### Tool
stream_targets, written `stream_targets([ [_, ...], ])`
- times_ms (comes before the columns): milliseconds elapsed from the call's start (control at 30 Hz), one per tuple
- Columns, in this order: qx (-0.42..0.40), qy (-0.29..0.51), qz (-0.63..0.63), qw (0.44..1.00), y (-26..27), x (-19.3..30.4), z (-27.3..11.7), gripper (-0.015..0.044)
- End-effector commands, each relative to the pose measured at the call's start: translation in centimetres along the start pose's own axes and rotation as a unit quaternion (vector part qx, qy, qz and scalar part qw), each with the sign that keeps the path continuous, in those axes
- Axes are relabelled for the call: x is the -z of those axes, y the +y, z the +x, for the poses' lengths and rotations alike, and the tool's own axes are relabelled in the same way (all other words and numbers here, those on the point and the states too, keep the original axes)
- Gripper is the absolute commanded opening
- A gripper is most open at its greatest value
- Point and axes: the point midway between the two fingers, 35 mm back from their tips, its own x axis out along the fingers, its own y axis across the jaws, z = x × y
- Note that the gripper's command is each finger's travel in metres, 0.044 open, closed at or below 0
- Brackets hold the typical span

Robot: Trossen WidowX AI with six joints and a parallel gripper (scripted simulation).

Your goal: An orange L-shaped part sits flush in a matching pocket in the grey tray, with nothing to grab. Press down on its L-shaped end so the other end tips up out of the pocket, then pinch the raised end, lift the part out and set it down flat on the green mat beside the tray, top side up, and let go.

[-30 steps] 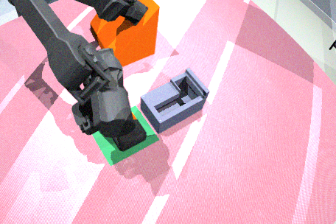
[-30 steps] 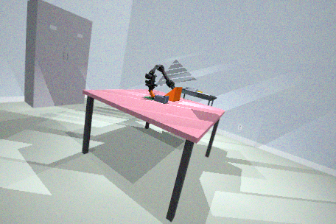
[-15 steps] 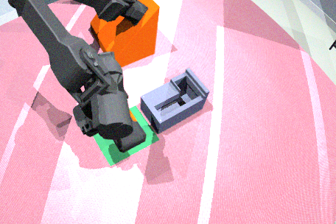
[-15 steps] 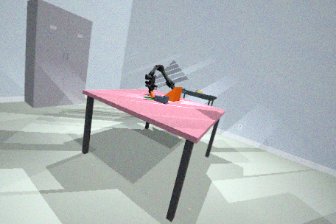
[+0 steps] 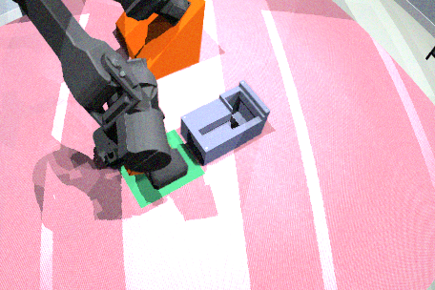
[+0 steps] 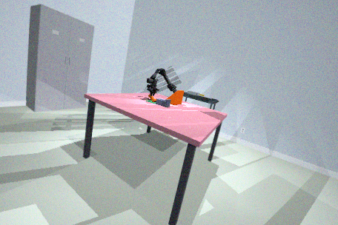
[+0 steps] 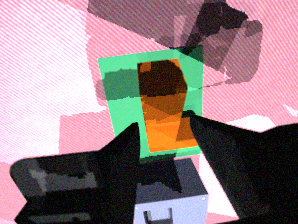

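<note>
Beside the single grey tray (image 5: 224,128), one green mat (image 7: 120,105) carries the one orange L-shaped part (image 7: 164,112) lying flat within its edges; the lone gripper (image 7: 162,135) hangs above with jaws released, flanking the part's near end.

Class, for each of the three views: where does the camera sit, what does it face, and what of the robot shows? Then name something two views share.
Top: above the table, looking down on the tray, mat and the arm.
Exterior: far across the room, low, facing the table with the whole arm small.
Wrist: on the gripper, looking down at the orange part lying on the mat; only the fingers show.
Shared: top and wrist both show mat and tray.
</note>
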Motion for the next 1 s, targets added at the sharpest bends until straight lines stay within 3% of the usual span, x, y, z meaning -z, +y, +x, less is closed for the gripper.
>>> stream_targets([
  [0,-0.001,0.002,0.002,1.000,0.3,0.1,-1.3,0.0315],
  [100,-0.001,0.006,0.001,1.000,0.5,0.2,-4.7,0.0394],
  [233,-0.001,0.004,-0.001,1.000,0.1,0.1,-8.7,0.0400],
  [967,-0.004,0.006,-0.005,1.000,0.3,0.3,-8.4,0.0400],
])
